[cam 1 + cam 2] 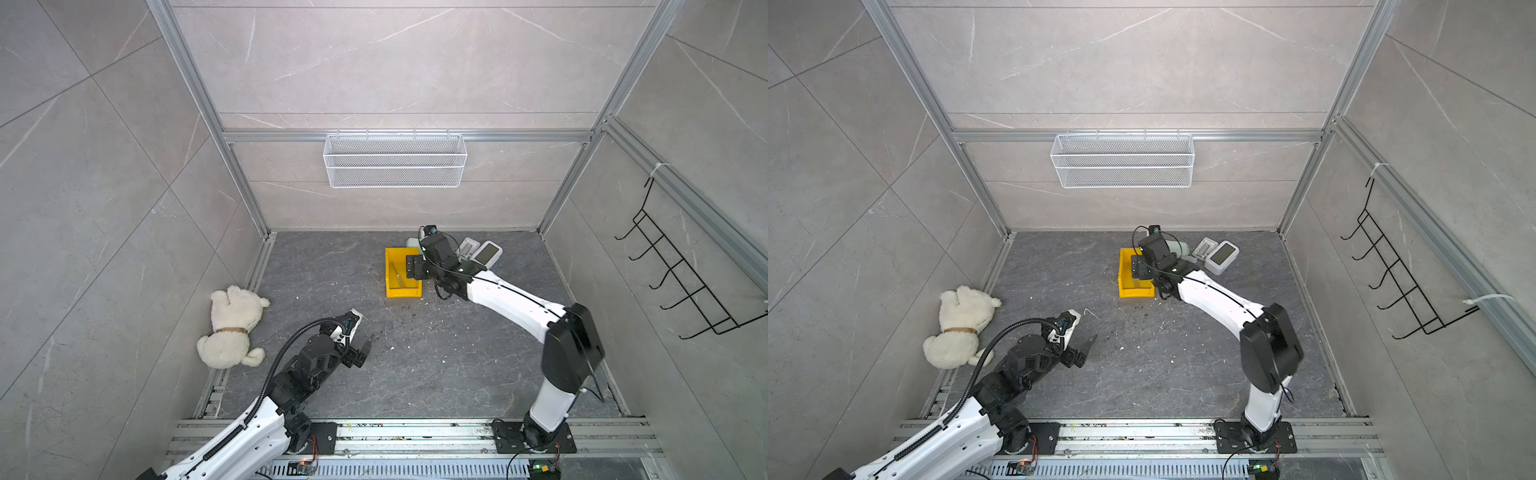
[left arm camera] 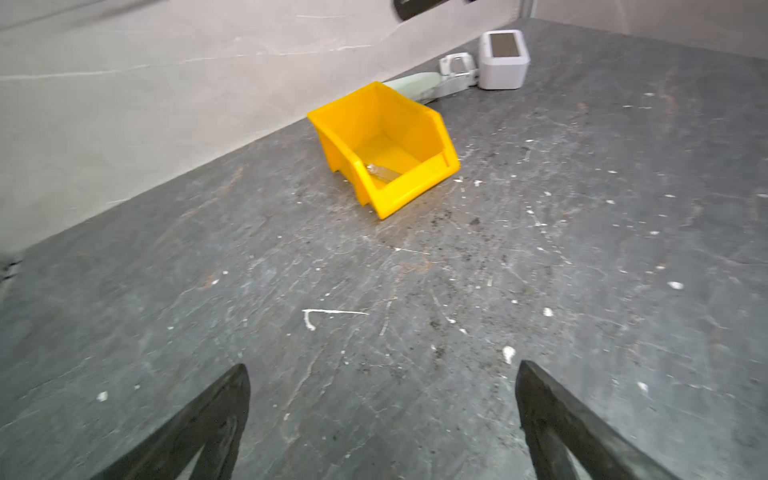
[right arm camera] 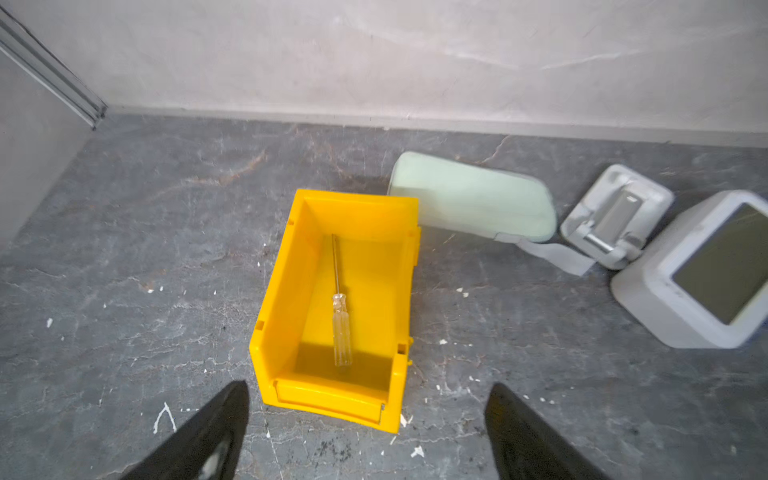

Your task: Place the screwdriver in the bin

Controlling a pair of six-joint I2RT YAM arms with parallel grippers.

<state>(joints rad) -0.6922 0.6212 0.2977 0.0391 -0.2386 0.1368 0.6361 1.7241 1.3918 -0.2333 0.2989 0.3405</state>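
1. Near left, the left arm hangs over bare tabletop. The left jaws stand wide apart with nothing between them, well apart from the bin. This arm seems to have no part in what is left.
2. Farther in, the right arm reaches from the right to the bin. In the right wrist view the right jaws are spread wide and empty. They hang above the bin's low front wall and grip nothing.
3. The bin sits upright on the tabletop, about mid-width and toward the far wall.
4. The screwdriver lies flat on the bin's floor, wholly inside. Its handle is toward the low front wall and its shaft points at the far wall. The left wrist view also shows its handle end inside the bin. Judged from this, the placing is done. All that seems left is to draw the right arm back without nudging the bin.
5. Beyond the bin, a pale pouch and a white device lie by the far wall, outside the task.
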